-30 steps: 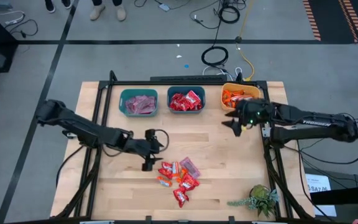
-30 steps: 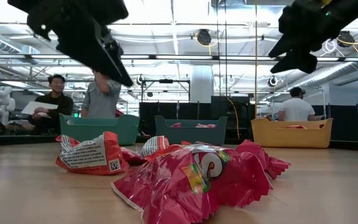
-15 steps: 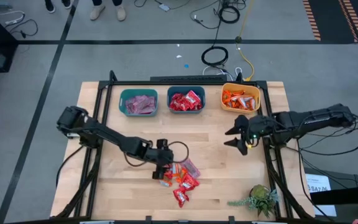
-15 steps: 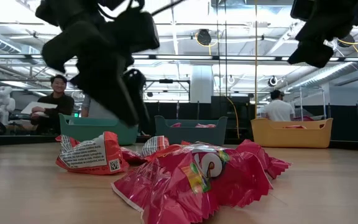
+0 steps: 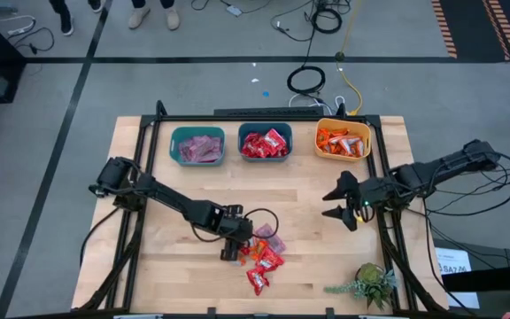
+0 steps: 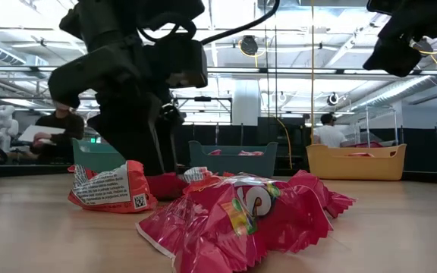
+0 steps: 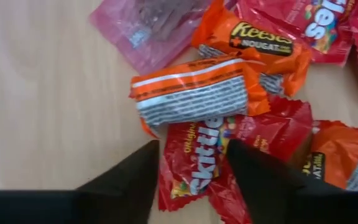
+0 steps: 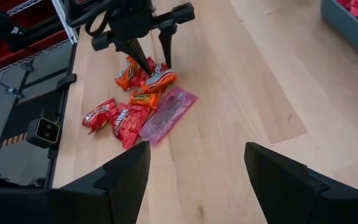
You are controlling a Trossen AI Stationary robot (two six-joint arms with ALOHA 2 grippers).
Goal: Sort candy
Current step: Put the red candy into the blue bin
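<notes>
1. My left tool (image 5: pixel 231 249) is down at the near-left edge of the candy pile (image 5: pixel 258 254) on the surface (image 5: pixel 158 266). Its fingers (image 7: pixel 129 180) stand open astride a red Skittles packet (image 7: pixel 204 158), and they hold nothing yet.
2. Just beyond that packet lies an orange wrapped bar (image 7: pixel 197 92), partly on top of it. A Reese's packet (image 7: pixel 253 45) and a pinkish-mauve packet (image 7: pixel 151 22) lie farther on in the same heap.
3. The step in hand, as I judge it, is the pick: I am placed to close on one loose piece, most likely the red one between my fingers.
4. My right tool (image 5: pixel 343 201) hangs above the surface on the right, well apart from the pile, with its fingers open and empty. It is waiting.
5. At the far edge stand three bins. The left teal bin (image 5: pixel 197 146) holds mauve pieces, the middle teal bin (image 5: pixel 265 143) holds red, and the yellow bin (image 5: pixel 343 139) holds orange.
6. Next I need to close on a single wrapper without catching the orange bar overlapping it. Then I lift clear and carry it to the bin of its colour.
</notes>
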